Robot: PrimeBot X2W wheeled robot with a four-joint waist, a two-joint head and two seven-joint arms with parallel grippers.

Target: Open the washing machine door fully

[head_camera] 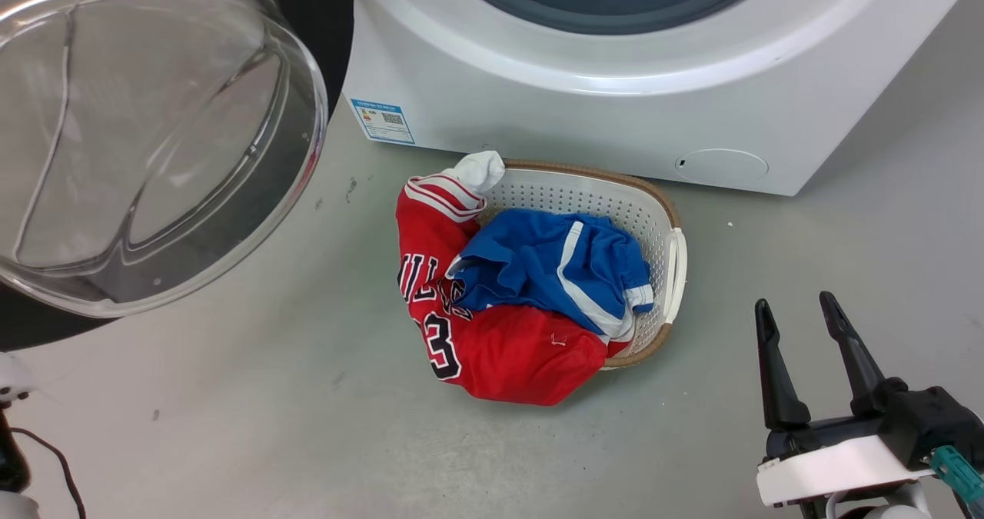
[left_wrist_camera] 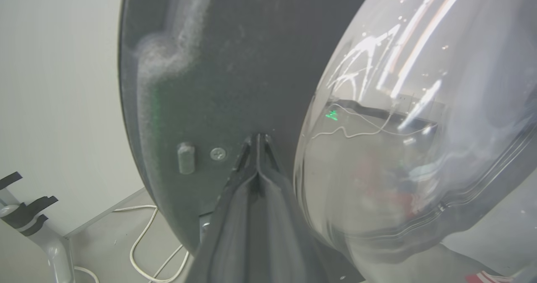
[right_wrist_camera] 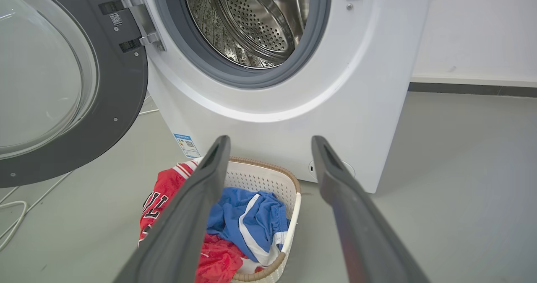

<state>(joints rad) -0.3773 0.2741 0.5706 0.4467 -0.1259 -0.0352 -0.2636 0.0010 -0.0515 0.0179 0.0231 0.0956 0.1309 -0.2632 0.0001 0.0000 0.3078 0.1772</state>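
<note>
Hanging wide open — washing machine door (right_wrist_camera: 123,107) above floor (right_wrist_camera: 84,220).

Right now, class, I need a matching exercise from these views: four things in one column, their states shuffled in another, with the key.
1. round glossy black washing machine door
2. white perforated plastic laundry basket
3. left gripper
4. right gripper

A. fingers apart, holding nothing
B. swung wide open
C. fingers pressed together
D. filled with clothes

Pairs: 1-B, 2-D, 3-C, 4-A
</note>
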